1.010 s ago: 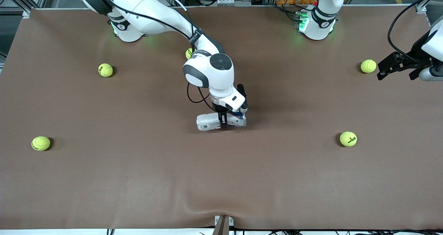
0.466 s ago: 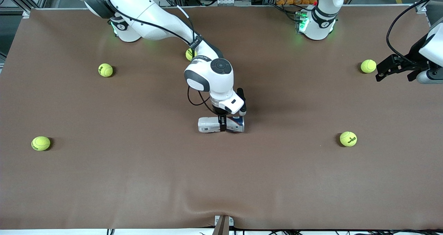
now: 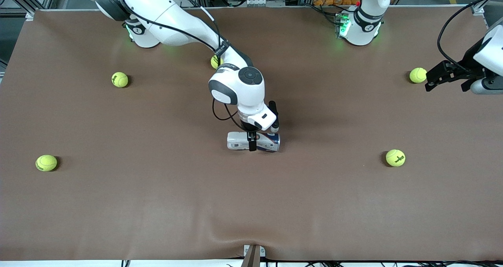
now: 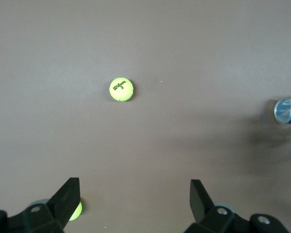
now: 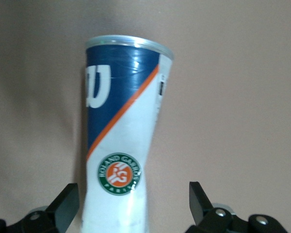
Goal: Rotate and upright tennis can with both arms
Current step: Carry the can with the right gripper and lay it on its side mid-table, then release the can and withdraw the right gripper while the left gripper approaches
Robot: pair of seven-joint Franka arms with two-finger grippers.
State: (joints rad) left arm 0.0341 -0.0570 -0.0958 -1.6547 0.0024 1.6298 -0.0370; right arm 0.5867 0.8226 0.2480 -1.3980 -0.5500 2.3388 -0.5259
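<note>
Brown table (image 3: 157, 204), arm-hidden tennis ball (image 3: 214, 61)

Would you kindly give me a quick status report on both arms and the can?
Right end effector open, straddling tennis can. Can lying flat mid-table. Left end effector open, waiting beside a tennis ball. Nothing near the can.

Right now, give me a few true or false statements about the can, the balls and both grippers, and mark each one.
1. The tennis can lies on its side on the table. True.
2. The right gripper is clamped shut on the can. False: its fingers stand open on either side of it.
3. The left gripper holds a tennis ball. False: it is open and empty, above the table beside a tennis ball.
4. The can stands upright. False: not yet uprighted.
</note>
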